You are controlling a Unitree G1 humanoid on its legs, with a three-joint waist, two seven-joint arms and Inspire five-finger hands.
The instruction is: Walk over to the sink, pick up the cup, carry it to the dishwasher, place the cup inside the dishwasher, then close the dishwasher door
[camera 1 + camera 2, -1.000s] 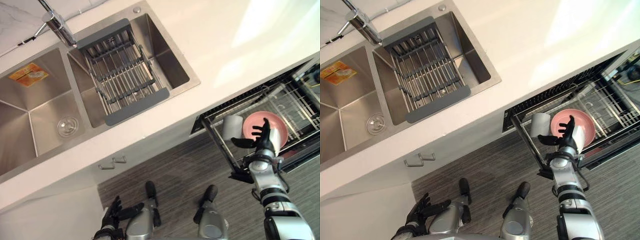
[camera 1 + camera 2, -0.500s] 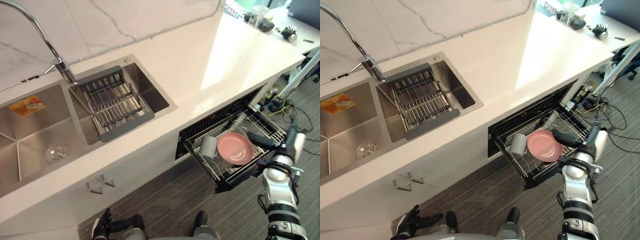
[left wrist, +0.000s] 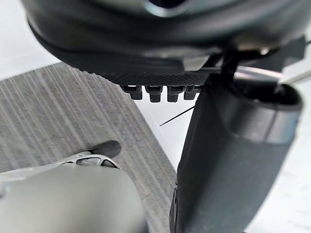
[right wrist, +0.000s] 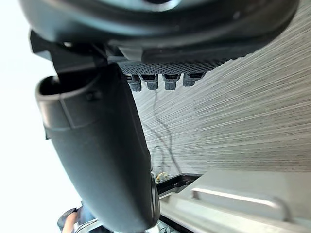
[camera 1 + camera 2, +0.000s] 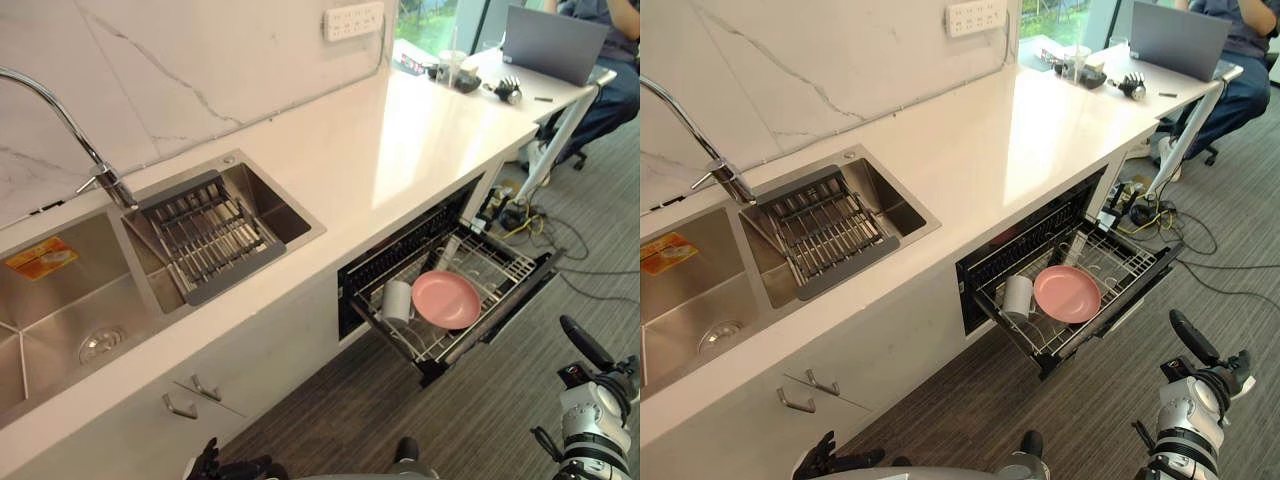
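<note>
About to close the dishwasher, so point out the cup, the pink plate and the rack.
cup [image 5: 397,301]: left eye view, on its white side wall.
pink plate [image 5: 446,299]: left eye view, middle of its face.
rack [image 5: 492,257]: left eye view, bare wires past the plate.

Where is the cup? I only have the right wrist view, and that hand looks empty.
Observer: The cup sits in the dishwasher rack, beside a pink plate.
Operator: Is the rack pushed in?
Observer: No, it stands pulled out from under the counter.
Operator: And the other arm?
Observer: The left hand hangs low near the cabinet front, fingers relaxed, holding nothing.
</note>
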